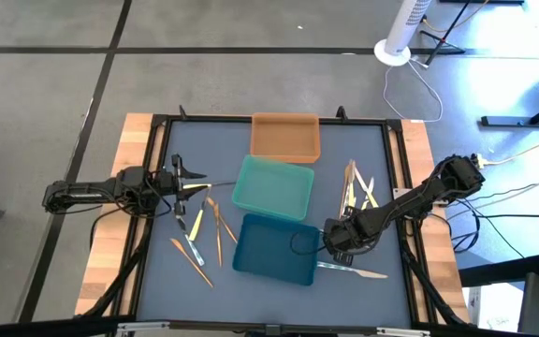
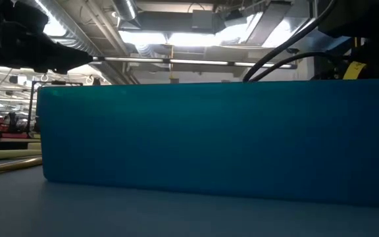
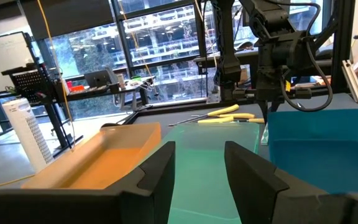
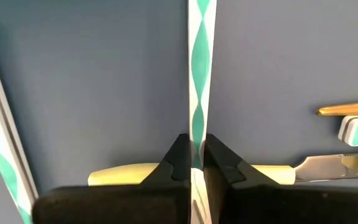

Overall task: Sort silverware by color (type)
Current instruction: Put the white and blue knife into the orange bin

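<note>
Right wrist view: jaws pinch a patterned cutlery handle over the blue-grey mat (image 4: 104,93).

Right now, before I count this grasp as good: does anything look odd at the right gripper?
No. The right gripper is shut on a thin teal-and-white patterned cutlery handle, not on the pale yellow utensil lying crosswise at its fingertips. The handle's pattern matches other silverware on the mat.
</note>
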